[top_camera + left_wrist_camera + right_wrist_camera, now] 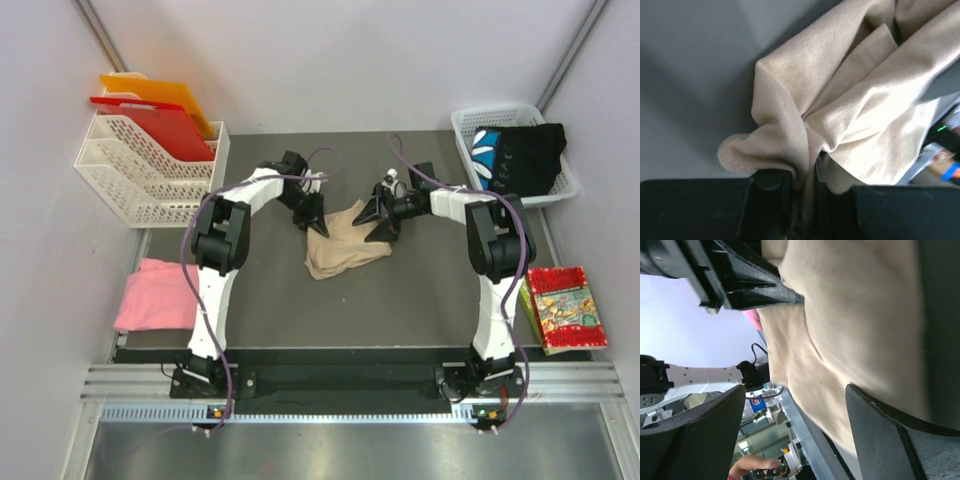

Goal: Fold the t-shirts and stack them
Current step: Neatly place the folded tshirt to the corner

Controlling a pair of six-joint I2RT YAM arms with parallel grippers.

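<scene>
Closest to the lens, the left pincer [802,176] is pinching a gathered fold of the beige t-shirt [855,100]; the cloth bunches up between its 2 dark fingers [771,182] and spills away over the grey table [700,60] in loose creases, a stitched hem showing near the top. The right pincer [795,390] stands spread, its 2 fingers [705,425] wide apart with the beige cloth lying beyond the gap and nothing clamped between them.

From above, both arms reach inward to the middle of the table. The left pincer sits at the shirt's upper left edge and the right pincer at its upper right edge. The shirt is crumpled and trails toward the near side in a rough wedge.

The pink t-shirt [155,295] lies at the left edge of the table, beside the left arm, partly hanging off. The black t-shirt [520,155], with its blue-and-white print, rests crumpled in a white basket [462,122] at the far right corner.

At the far left stands a white rack [140,175] holding a red board [160,125] and an orange board [165,93], both upright and leaning. A colourful packet [565,308] lies off the right side, near the right arm's base.
</scene>
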